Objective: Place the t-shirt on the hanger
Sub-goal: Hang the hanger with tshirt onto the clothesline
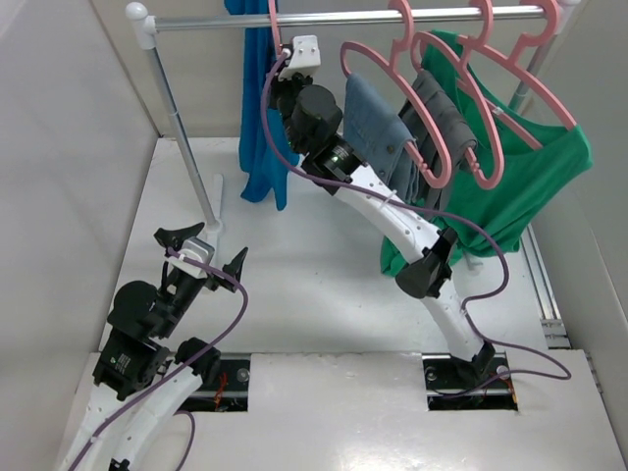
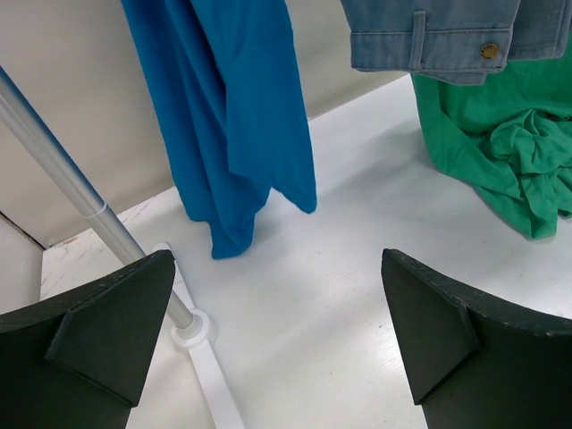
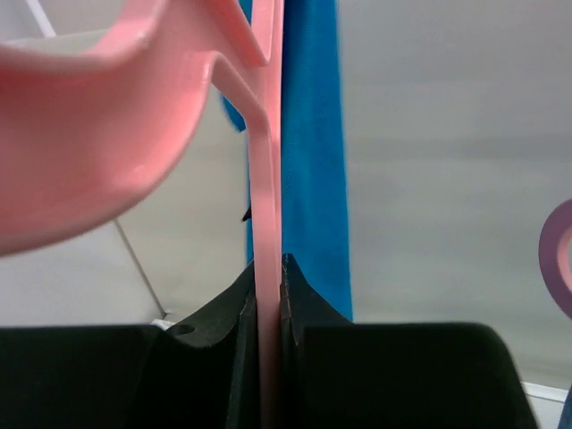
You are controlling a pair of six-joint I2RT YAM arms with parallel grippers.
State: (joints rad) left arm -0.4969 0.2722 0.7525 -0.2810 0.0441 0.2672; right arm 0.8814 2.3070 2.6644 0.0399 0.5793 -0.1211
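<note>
The bright blue t-shirt (image 1: 257, 128) hangs in long folds below the left part of the rail, its hem just above the table (image 2: 237, 116). A slim pink hanger (image 1: 276, 27) runs down in front of it. My right gripper (image 1: 286, 61) is raised to the rail and shut on that hanger; in the right wrist view the pink bar (image 3: 266, 206) is pinched between the black fingers (image 3: 270, 279), with blue cloth (image 3: 311, 161) right behind. My left gripper (image 1: 201, 250) stands open and well above the table near the rack's post, holding nothing (image 2: 277, 340).
The metal rail (image 1: 343, 18) carries other pink hangers (image 1: 437, 147) with a denim garment (image 1: 378, 128), a grey one (image 1: 446, 113) and a green shirt (image 1: 535, 177). The rack's post (image 1: 186, 137) and white foot (image 2: 192, 331) stand beside my left gripper.
</note>
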